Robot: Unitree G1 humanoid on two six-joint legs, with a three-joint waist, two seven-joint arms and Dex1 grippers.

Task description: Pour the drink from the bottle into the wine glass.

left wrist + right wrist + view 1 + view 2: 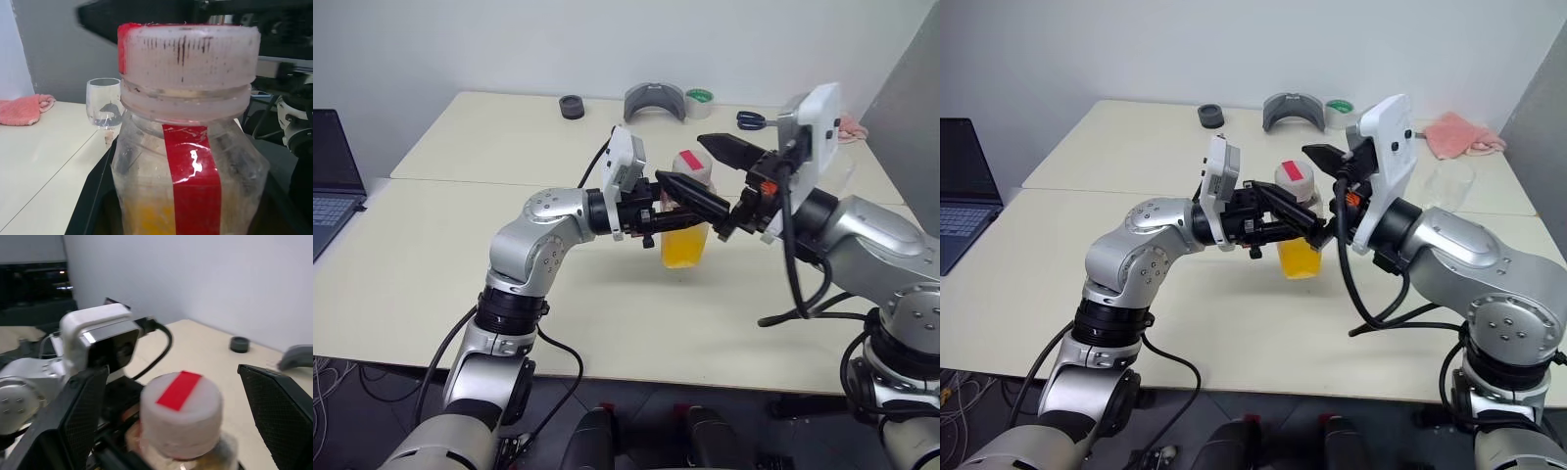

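Note:
The bottle [686,231] is held upright above the table, and my left gripper [700,209] is shut on its body from the left. The orange-yellow drink [1299,260] fills its lower part. A red strip runs down its front [195,181] and over its white cap [181,411]. My right gripper [182,406] is open, with one finger [80,418] on each side of the cap and apart from it. The wine glass [103,103] stands empty on the table beyond the bottle, towards the right side.
A pink cloth [1464,132] lies at the far right of the table [450,255]. Along the far edge are a black ring [572,106], a grey curved holder [654,101], a green tape roll [699,101] and scissors [751,119]. A laptop [333,166] sits at the left.

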